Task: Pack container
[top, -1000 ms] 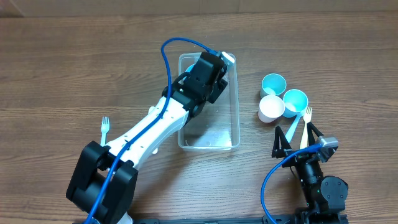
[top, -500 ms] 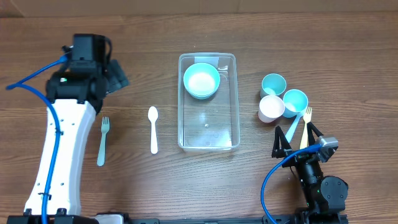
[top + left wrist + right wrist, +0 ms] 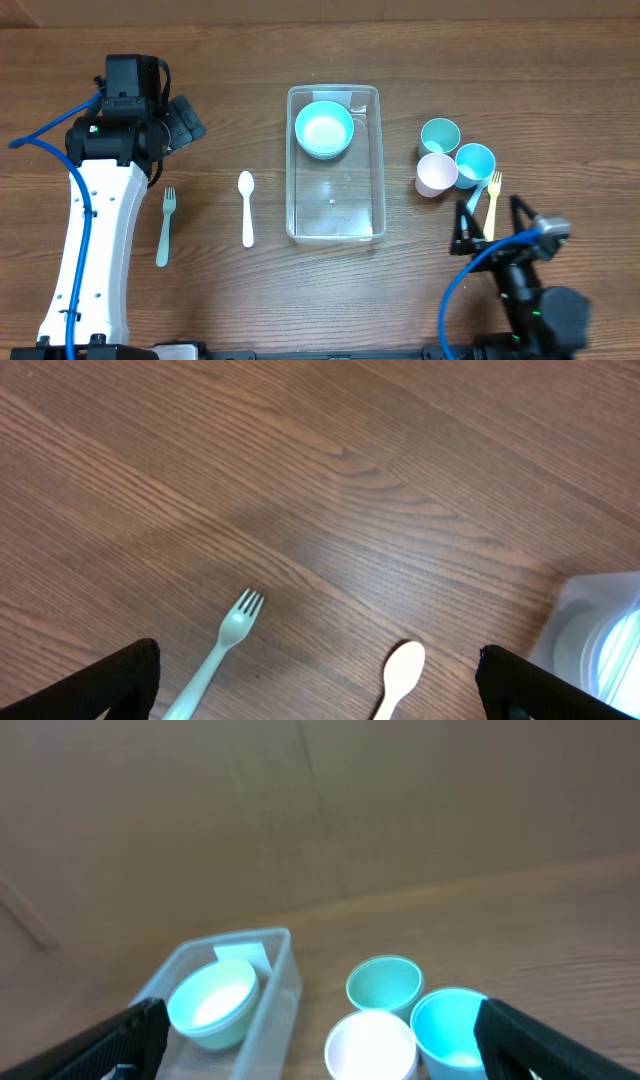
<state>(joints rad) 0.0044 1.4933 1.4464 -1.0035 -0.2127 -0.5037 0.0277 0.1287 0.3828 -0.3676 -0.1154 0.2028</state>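
Clear rectangular plastic container (image 3: pixel 335 205) dead centre on the brown wooden surface (image 3: pixel 520 60), well apart from both hands.

Left hand (image 3: pixel 188 122) out at the far left, fingers spread wide, gripping nothing, a fork and a spoon on the wood below showing between them in the wrist view. Nearer the robot's base from there, pale green plastic fork (image 3: pixel 165 227) lying flat, tines pointing away from the robot. Beside it toward the middle, white plastic spoon (image 3: pixel 247 208), bowl end likewise pointing away.

Over to the right hand (image 3: pixel 490 225), low at the near edge on the right side. Fingers splayed just as wide, nothing held. From overhead, handle end of a yellow plastic fork (image 3: pixel 491 200) showing between those fingers, with a light blue plastic utensil (image 3: pixel 478 200) alongside. Not touching the hand.

Just past the fork tines, three small round cups bunched up and touching. Teal cup (image 3: pixel 439 135) farthest, blue-teal cup (image 3: pixel 475 160) to its right, white cup (image 3: pixel 436 174) nearest the container.

Inside the container, one round teal bowl (image 3: pixel 324 129) sitting upright at the far end.
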